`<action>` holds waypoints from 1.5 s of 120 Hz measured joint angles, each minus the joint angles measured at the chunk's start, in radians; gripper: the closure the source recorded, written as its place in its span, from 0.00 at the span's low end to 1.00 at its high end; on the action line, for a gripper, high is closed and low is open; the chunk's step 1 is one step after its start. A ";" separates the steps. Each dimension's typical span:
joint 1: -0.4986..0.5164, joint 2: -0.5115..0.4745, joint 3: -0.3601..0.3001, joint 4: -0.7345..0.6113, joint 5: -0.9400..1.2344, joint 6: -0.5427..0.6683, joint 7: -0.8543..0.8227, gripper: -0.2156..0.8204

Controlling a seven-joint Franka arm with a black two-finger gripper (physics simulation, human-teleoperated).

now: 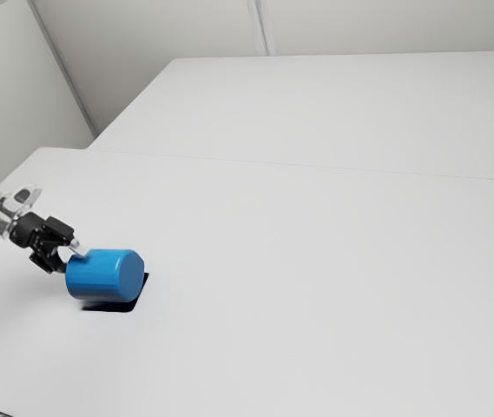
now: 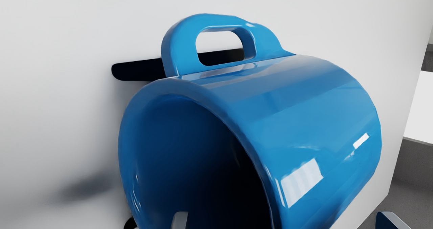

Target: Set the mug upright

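Observation:
The blue mug [image 1: 105,276] lies on its side at the exterior view's left, its closed base facing that view's right and its mouth toward the arm. My gripper [image 1: 70,257] is at the mouth end, one light fingertip by the upper rim. In the wrist view, the mug [image 2: 304,104] shows its open mouth and its handle [image 2: 179,39]. The gripper [image 2: 283,220] stands open across the mug's wall: one fingertip in front of or inside the mouth, the other outside the wall. Whether either finger touches the mug cannot be told.
A black patch [image 1: 112,307] shows on the white table [image 1: 299,287] beside and under the mug. Behind the table stands another white surface [image 1: 316,109], with pale walls beyond. The table's edge passes beyond the mug's base in the wrist view.

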 joint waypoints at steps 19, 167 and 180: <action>0.003 0.016 0.000 -0.020 -0.072 -0.025 0.020 0.21; -0.017 -0.088 -0.056 -0.037 -0.246 -0.076 0.052 0.96; -0.058 -0.139 -0.098 -0.035 -0.199 0.054 -0.014 0.96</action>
